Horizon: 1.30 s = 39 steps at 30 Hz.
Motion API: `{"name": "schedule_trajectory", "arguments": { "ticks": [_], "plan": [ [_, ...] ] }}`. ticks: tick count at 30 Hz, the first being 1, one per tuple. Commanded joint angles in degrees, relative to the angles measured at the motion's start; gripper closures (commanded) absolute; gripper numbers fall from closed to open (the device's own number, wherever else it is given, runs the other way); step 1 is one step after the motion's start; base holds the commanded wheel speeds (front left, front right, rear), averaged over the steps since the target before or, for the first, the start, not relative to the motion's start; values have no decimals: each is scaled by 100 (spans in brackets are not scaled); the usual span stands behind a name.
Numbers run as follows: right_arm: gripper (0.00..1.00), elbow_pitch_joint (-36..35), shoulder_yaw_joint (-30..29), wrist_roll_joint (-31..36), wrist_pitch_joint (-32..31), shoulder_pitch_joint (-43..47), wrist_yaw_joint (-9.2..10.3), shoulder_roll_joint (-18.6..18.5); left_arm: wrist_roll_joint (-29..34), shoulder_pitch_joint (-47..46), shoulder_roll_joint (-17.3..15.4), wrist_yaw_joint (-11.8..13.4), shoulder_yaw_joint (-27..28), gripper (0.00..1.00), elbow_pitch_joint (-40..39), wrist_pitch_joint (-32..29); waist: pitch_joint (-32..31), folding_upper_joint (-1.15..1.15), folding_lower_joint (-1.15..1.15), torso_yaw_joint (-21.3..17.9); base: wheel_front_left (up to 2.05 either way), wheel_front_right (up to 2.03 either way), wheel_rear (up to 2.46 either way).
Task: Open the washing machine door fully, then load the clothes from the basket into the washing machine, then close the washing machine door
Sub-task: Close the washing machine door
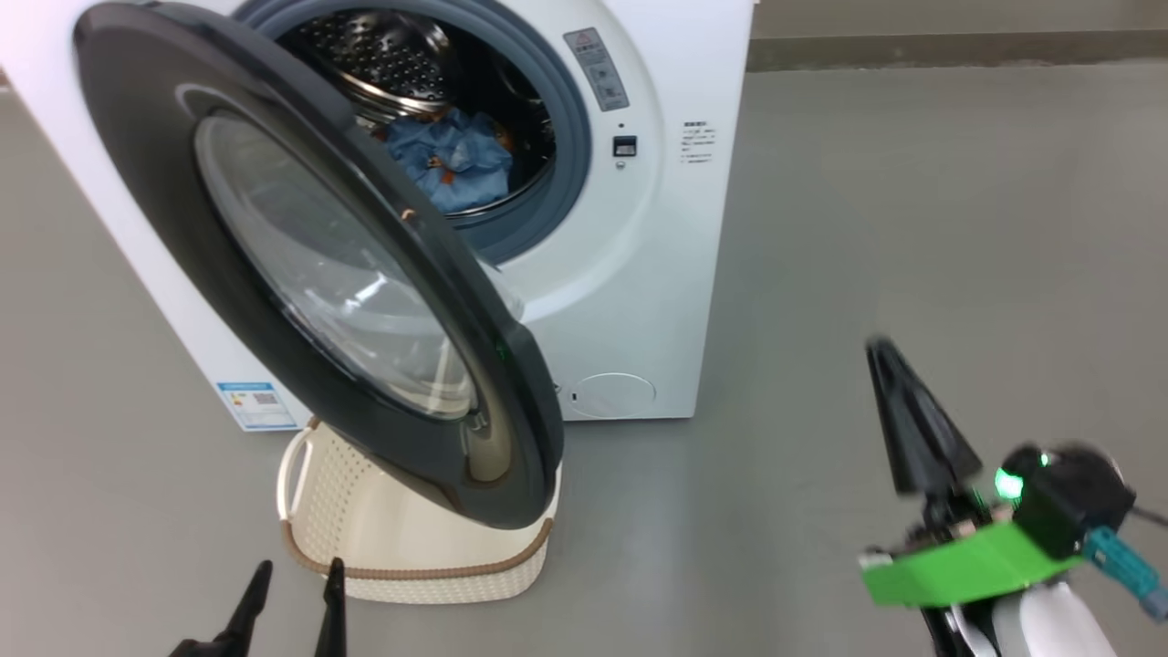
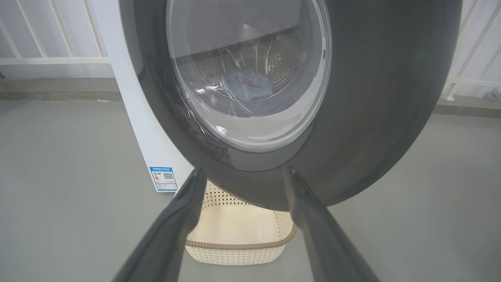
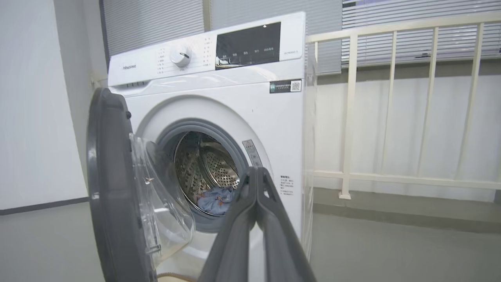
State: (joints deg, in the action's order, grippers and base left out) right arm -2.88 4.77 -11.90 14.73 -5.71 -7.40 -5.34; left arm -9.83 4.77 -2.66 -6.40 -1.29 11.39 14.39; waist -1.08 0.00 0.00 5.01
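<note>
Left claw (image 1: 300, 568) released at 7 o'clock, my right claw (image 1: 882, 350) clenched empty at 4 o'clock, washing machine door (image 1: 319, 265) ajar above basket (image 1: 339, 516) (clothes (image 1: 452, 160) in drum (image 1: 392, 55)).

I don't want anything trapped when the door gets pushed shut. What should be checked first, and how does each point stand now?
1. Clothes lie inside the drum, none over the gasket: ok.
2. Basket emptied: the part that shows is bare, the door hides the rest: cannot tell.
3. Door's lower rim free of the basket below it: cannot tell.
4. Left pincer open, facing the door's outer face: ok.
5. Right pincer shut, off to the side of the opening: ok.
</note>
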Motion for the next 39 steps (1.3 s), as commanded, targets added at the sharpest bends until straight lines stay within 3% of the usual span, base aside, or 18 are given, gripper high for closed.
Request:
{"name": "schedule_trajectory", "arguments": {
  "ticks": [1,13,22,39],
  "plan": [
    [100,-231,206,-82,27,-296,-9,18,-16,-132,-23,12,152,0,-135,61,-10,0,0,62,0,0,0],
    [100,-1120,1742,-434,27,-1636,-9,220,-190,-152,-22,121,-138,0,-171,61,-12,0,0,527,0,0,0],
    [100,-327,2825,-824,27,-1781,-9,245,-274,-260,-22,130,-291,0,-173,61,121,0,0,980,0,0,0],
    [100,1349,2870,-1047,27,-1607,-9,246,-408,-548,-22,179,-673,0,-228,61,610,0,0,1346,0,0,0]
  ]
}}
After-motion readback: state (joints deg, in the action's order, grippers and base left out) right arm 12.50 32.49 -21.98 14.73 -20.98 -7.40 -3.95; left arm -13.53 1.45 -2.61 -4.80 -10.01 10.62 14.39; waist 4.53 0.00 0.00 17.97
